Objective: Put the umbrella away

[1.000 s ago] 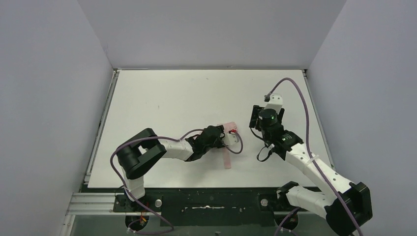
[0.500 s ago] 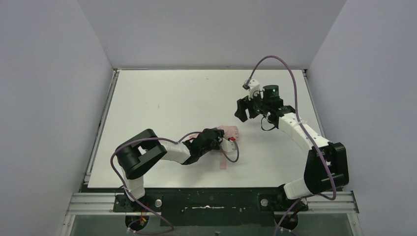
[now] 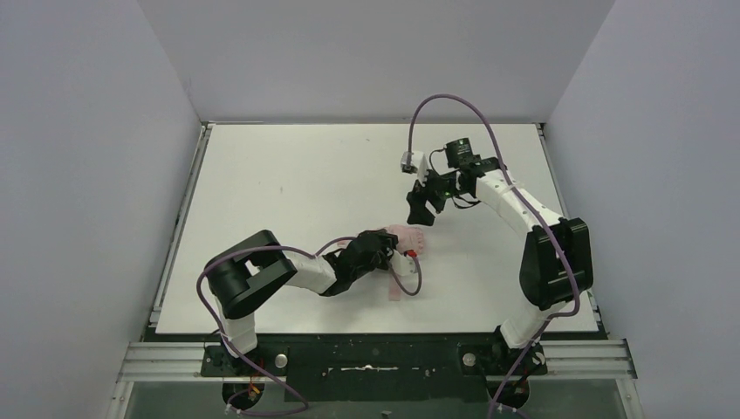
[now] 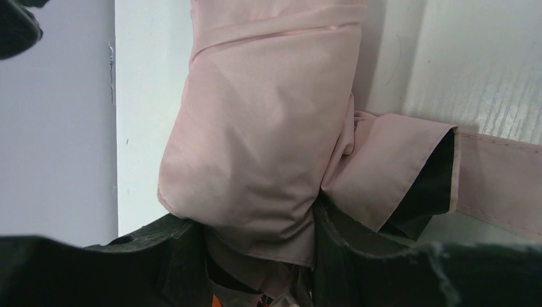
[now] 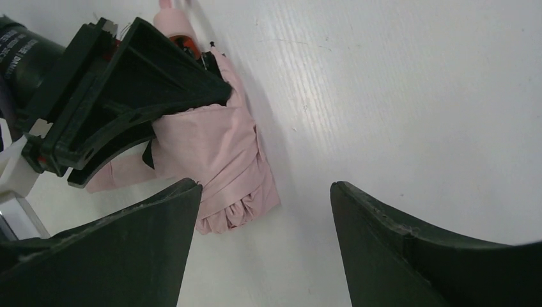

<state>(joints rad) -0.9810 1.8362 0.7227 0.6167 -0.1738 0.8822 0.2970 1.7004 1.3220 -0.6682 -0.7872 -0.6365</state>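
Roughly midway, by the look. Clamps collapsed umbrella on the table with left end effector; hovers right end effector, spread wide and empty, just beyond it. Leaves strap loose; fastening and stowing likely left.

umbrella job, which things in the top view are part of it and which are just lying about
Part of the job: umbrella, gripped by the left end effector; right end effector, open, hovering just beyond it.
Not part of it: white table under it; purple cables on the arms.
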